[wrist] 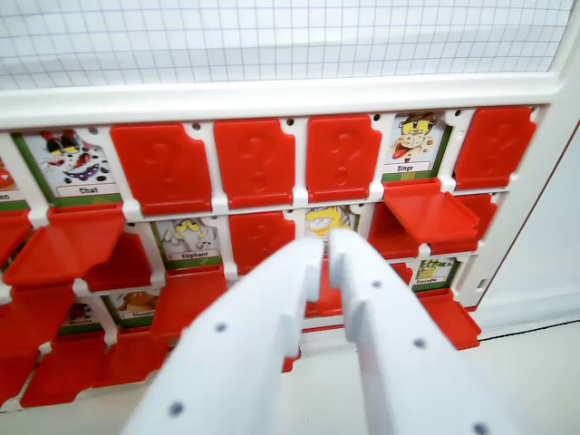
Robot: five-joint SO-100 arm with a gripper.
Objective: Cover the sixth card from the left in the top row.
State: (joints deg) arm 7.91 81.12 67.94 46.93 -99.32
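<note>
While your white gripper (324, 246) hangs low at six o'clock, fingers nearly pressed together on nothing, it blocks the board's middle.
You see the Singe card (415, 143) uncovered at two o'clock, its glossy red flap (426, 213) dropped flat below; the Chat card (74, 163) shows at ten, lower labels blurred.

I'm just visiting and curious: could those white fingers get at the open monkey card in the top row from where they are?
Probably yes. The Singe card shows uncovered, its red flap lies down below it, and nothing but that flap stands between it and the nearly closed fingers.
</note>
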